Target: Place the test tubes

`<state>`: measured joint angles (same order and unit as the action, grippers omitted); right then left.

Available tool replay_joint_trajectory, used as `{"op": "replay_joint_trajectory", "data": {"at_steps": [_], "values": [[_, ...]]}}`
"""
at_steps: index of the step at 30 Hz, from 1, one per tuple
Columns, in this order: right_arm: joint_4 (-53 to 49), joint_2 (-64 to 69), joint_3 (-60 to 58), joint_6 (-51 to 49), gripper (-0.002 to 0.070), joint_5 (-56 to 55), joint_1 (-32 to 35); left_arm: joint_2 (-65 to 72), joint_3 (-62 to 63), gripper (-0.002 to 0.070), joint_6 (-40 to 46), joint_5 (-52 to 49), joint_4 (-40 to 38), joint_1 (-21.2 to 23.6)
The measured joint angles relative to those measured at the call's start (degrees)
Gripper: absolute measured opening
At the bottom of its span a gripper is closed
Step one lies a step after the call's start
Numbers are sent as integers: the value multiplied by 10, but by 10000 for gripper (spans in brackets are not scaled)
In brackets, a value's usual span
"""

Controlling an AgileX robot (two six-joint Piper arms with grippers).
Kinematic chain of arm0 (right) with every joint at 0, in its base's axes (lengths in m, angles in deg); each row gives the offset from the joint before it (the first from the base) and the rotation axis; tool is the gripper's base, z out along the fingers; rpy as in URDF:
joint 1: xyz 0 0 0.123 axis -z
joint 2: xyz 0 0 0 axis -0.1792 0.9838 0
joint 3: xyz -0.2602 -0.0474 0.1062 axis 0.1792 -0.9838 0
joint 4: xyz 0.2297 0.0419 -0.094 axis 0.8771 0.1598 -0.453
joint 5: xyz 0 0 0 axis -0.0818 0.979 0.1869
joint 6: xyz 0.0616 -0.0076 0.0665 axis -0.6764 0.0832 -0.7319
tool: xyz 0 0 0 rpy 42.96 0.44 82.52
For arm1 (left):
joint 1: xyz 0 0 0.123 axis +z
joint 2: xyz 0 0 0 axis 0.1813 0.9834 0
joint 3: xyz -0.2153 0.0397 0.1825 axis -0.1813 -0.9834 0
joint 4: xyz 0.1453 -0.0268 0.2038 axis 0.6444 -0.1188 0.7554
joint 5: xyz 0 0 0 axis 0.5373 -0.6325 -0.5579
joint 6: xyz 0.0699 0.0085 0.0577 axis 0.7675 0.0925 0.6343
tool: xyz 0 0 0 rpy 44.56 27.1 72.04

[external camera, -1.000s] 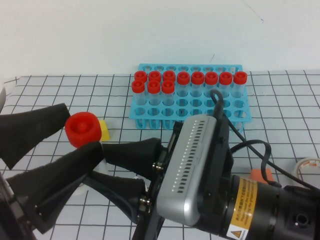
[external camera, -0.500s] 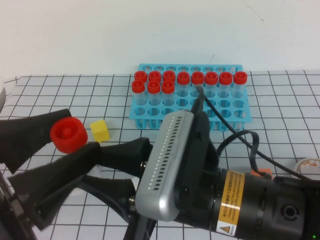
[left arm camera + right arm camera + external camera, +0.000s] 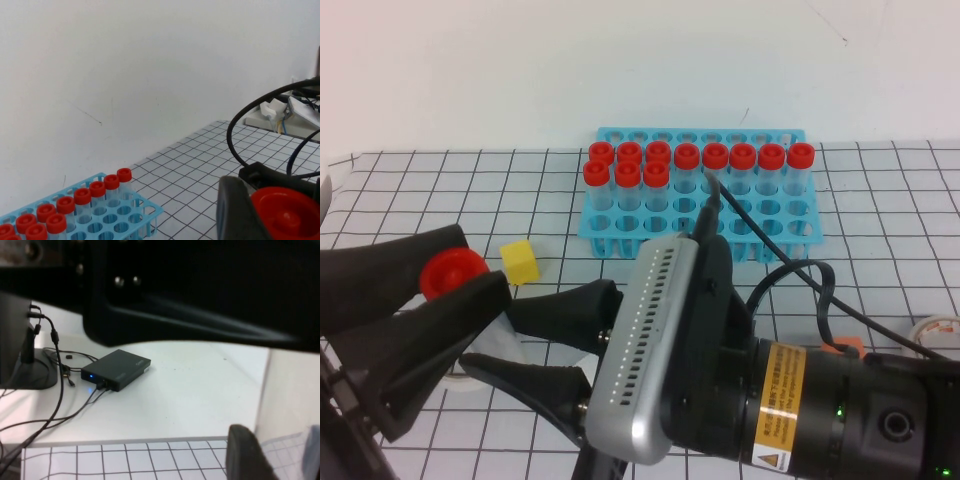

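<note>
A test tube with a red cap (image 3: pixel 448 270) is held in the air at the near left, between both grippers. My left gripper (image 3: pixel 445 288) is shut on the cap, one black finger on each side. The left wrist view shows the cap (image 3: pixel 290 212) against a finger (image 3: pixel 234 210). My right gripper (image 3: pixel 490 333) is open around the tube's clear body (image 3: pixel 287 442), which sits between its dark fingers (image 3: pixel 245 457). The blue rack (image 3: pixel 790 235) stands at the back centre with several red-capped tubes (image 3: pixel 715 156) in its far rows. Its near rows are empty.
A yellow cube (image 3: pixel 518 260) lies on the gridded table left of the rack. An orange object (image 3: pixel 847 346) and a white roll (image 3: pixel 935 330) sit at the right, behind my right arm, whose body fills the near middle.
The left gripper's fingers have closed in onto the red cap. The tube and right gripper have shifted left and slightly down.
</note>
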<state>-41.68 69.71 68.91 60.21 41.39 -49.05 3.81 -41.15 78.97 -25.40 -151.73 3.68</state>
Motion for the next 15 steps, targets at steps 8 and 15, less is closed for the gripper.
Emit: {"op": "replay_joint_trajectory", "data": {"at_steps": [8,15], "values": [[-9,-9,0,17,410,6,-1,1,0,263,1,-5,2,0],[-13,-98,0,11,513,110,-1,1,0,263,1,-5,-6,0]]}}
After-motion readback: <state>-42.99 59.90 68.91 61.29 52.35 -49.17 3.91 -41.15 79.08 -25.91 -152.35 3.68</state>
